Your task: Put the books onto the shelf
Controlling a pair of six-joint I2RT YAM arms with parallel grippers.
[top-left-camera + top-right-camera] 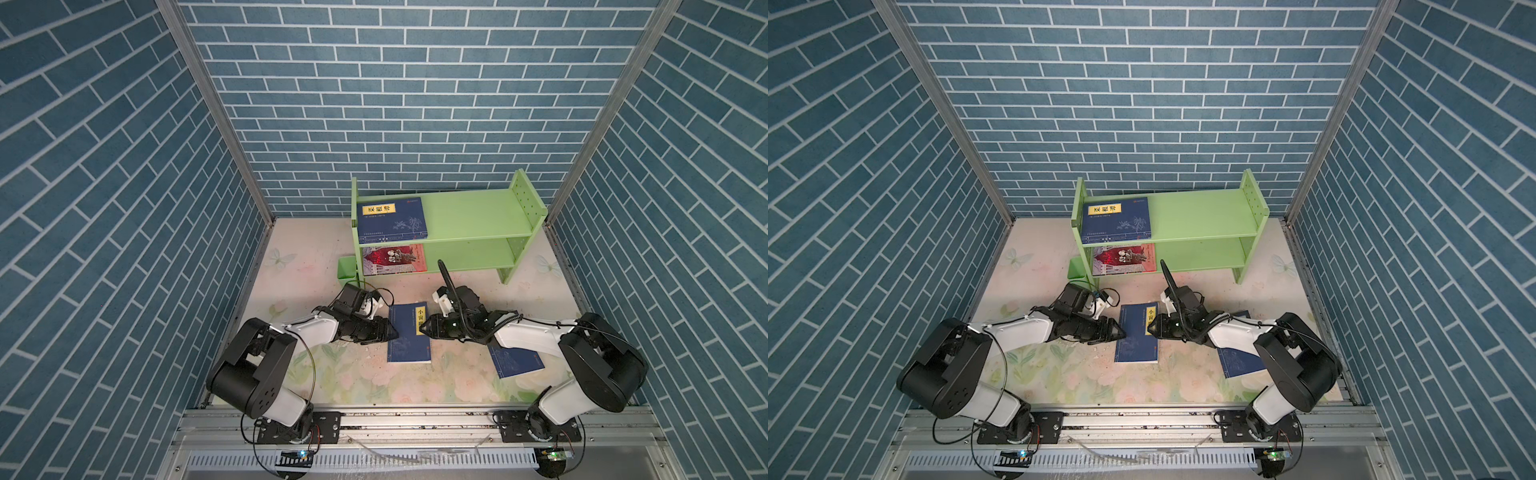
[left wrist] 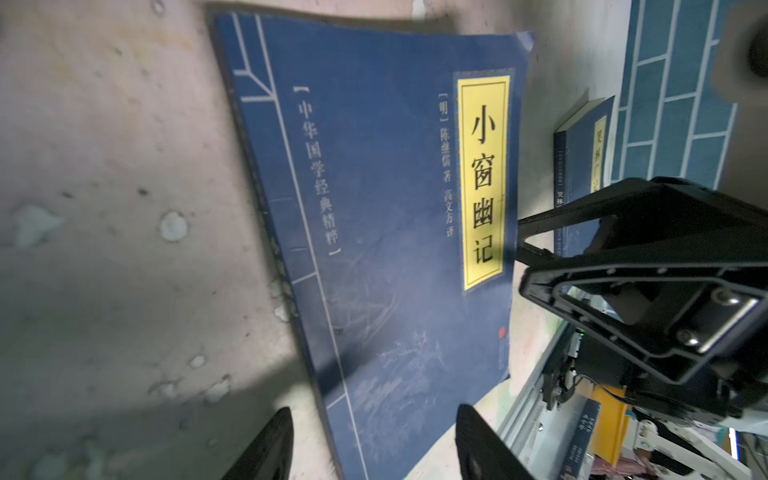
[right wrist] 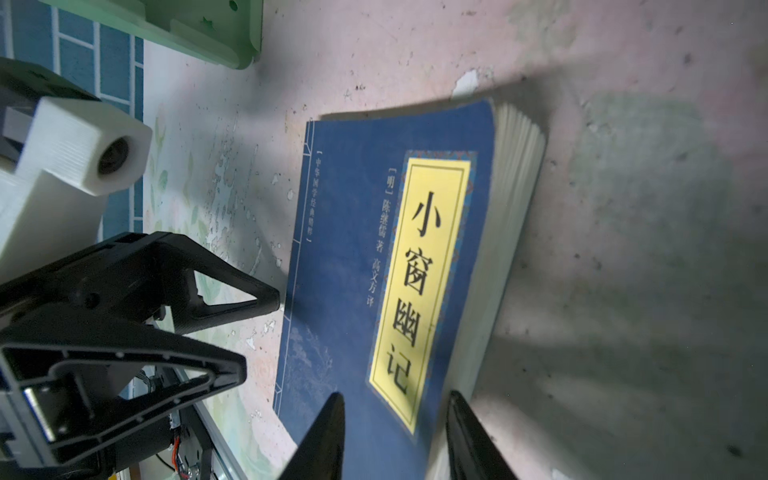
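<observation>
A dark blue book (image 1: 409, 332) lies flat in the middle of the counter (image 1: 307, 270). The left gripper (image 1: 394, 332) sits at its spine edge, jaws wide apart and holding nothing. The right gripper (image 1: 423, 330) straddles the page edge with its jaws partly apart; I cannot tell whether it pinches the book. The green shelf (image 1: 469, 216) stands by the back edge, with a second blue book (image 1: 392, 220) on its top tier and a red book (image 1: 392, 259) below. A third blue book (image 1: 517, 363) lies toward the front right corner.
</observation>
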